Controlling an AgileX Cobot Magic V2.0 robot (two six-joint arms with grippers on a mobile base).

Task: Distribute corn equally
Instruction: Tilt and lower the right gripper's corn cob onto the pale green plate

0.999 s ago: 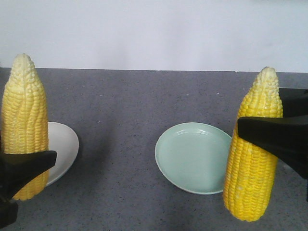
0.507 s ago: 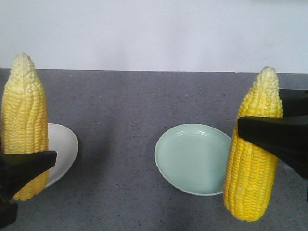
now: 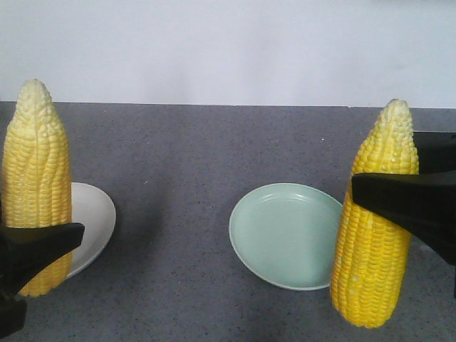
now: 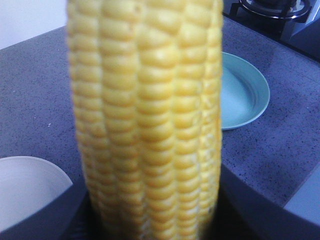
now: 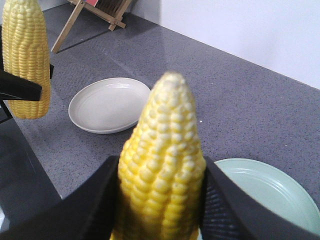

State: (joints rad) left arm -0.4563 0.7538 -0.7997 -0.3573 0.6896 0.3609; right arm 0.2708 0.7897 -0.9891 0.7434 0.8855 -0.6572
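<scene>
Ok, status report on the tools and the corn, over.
Left tool shut on upright yellow corn cob by the white plate. Right tool shut on second yellow cob beside the mint-green plate. Both plates bare, nothing blocking.

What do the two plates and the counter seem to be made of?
Green plate: probably glazed ceramic or melamine, judging by its smooth, soft sheen. White plate: likely the same, smooth with a plain rim. Counter: looks like matte speckled grey stone or laminate.
</scene>
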